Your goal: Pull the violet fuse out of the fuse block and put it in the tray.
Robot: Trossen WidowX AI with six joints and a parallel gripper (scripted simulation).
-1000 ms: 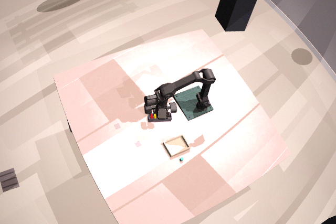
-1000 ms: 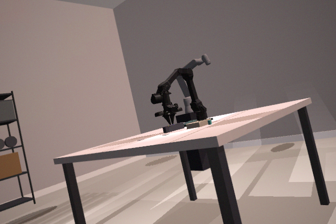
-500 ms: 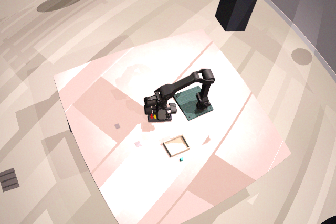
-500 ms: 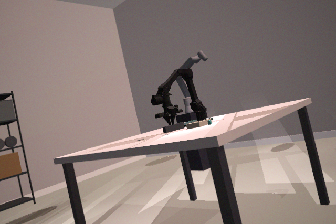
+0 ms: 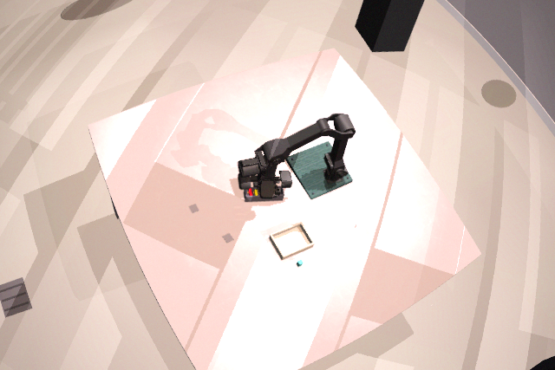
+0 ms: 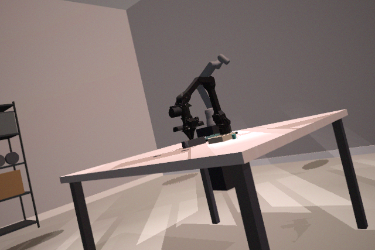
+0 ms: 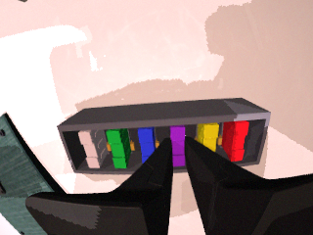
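Note:
The violet fuse [image 7: 178, 132] stands in its slot in the dark fuse block [image 7: 161, 111] [image 5: 264, 198] [image 6: 195, 141], in line with the other fuses. My gripper [image 7: 177, 143] [image 6: 191, 138] points down over the block and is shut on the violet fuse, one fingertip on each side. The blue fuse [image 7: 146, 139] and the yellow fuse [image 7: 208, 133] [image 5: 256, 191] are its neighbours, close beside the fingertips. The pale tray [image 5: 297, 251] [image 6: 218, 140] sits apart from the block. The fuse's lower end is hidden in the block.
In the block also stand a red fuse [image 7: 236, 142] [image 5: 250, 191], a green fuse [image 7: 117, 142] and a pale fuse [image 7: 89, 142]. A small teal object [image 5: 299, 262] [image 6: 234, 136] lies beside the tray. The arm stands on a dark green plate [image 5: 309, 169] [image 7: 20, 181].

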